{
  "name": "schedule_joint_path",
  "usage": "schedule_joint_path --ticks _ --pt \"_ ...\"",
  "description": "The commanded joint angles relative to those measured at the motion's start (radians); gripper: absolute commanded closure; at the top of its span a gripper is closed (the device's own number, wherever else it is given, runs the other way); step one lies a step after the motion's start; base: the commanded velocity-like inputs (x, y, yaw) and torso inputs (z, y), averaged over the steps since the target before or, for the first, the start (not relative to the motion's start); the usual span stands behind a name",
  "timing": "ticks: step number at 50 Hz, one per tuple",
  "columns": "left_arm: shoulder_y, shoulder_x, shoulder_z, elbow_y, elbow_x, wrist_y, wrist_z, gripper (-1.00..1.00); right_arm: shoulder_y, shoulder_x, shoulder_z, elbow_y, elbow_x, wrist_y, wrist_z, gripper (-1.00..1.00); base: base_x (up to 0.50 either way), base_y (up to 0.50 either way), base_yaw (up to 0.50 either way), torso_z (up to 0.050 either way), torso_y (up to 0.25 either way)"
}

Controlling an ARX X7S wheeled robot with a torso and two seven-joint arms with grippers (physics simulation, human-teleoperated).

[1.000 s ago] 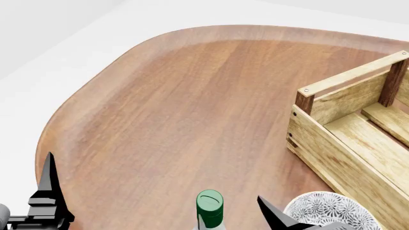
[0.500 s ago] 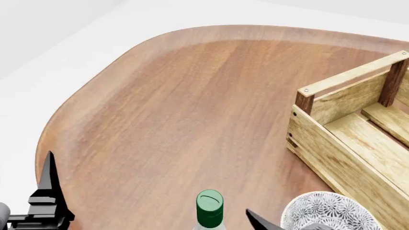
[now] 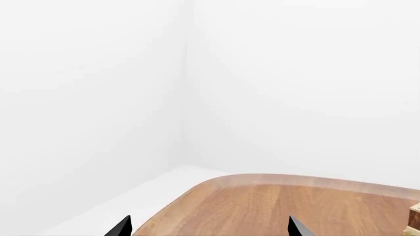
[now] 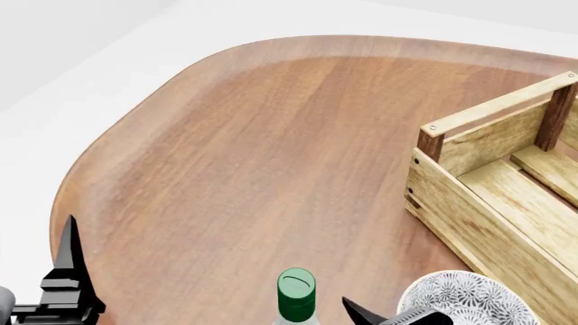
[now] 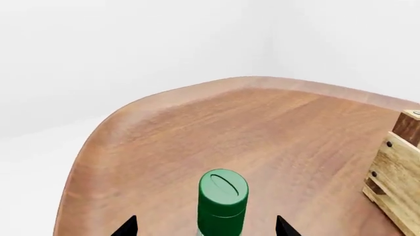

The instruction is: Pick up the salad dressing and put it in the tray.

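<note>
- Standing upright near the near edge of the tabletop (image 4: pixel 271 149), the salad dressing (image 4: pixel 296 295) sits just beside the bowl (image 4: pixel 465 292), with the tray (image 4: pixel 492 203) apart to the right
- Judging by its looks, a small rigid bottle, light, smooth and likely slippery, tippy if nudged
- Best held on the body below the green cap (image 5: pixel 223 192)
- Right gripper (image 5: pixel 206 227) has its fingers apart, still short of the bottle
- Left gripper (image 3: pixel 208 228) fingers apart, holding nothing
</note>
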Motion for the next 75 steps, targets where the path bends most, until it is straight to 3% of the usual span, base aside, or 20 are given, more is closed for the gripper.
schedule_joint_path --ticks 1,75 --pt "0.001 -0.004 0.001 -0.001 -0.004 0.002 -0.005 -1.0 0.05 -0.029 -0.047 0.121 -0.057 -0.034 -0.006 -1.0 0.0 0.0 0.0 0.0 0.0" --pt "-0.002 -0.029 0.016 -0.012 -0.024 0.018 -0.025 -1.0 0.267 -0.16 -0.169 0.624 -0.166 -0.191 -0.055 -1.0 0.0 0.0 0.0 0.0 0.0"
